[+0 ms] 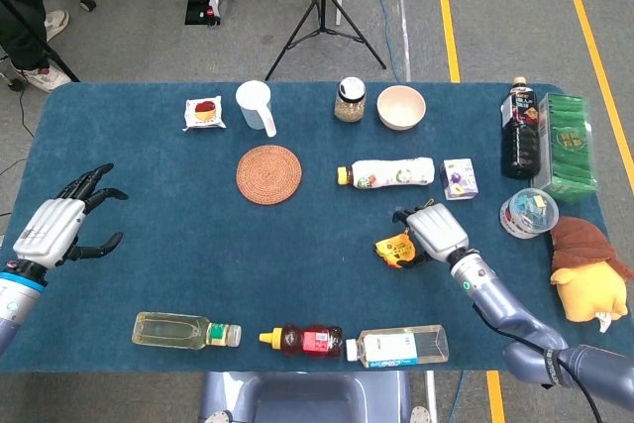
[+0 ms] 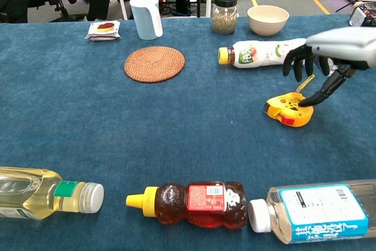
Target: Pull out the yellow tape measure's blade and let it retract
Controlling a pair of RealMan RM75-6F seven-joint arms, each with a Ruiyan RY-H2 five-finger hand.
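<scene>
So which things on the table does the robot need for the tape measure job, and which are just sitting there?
Needed:
- yellow plastic tape measure
- right robot hand, fingers spread, one touching the tape measure
- left robot hand, open

Just sitting there:
- round woven coaster
- white cup
- cream bowl
- bear-shaped honey bottle
- white lying bottle

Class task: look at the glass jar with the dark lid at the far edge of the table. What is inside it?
The glass jar holds a pale, grainy filling that reaches most of the way up. The frames are too small to say what the grains are.
</scene>
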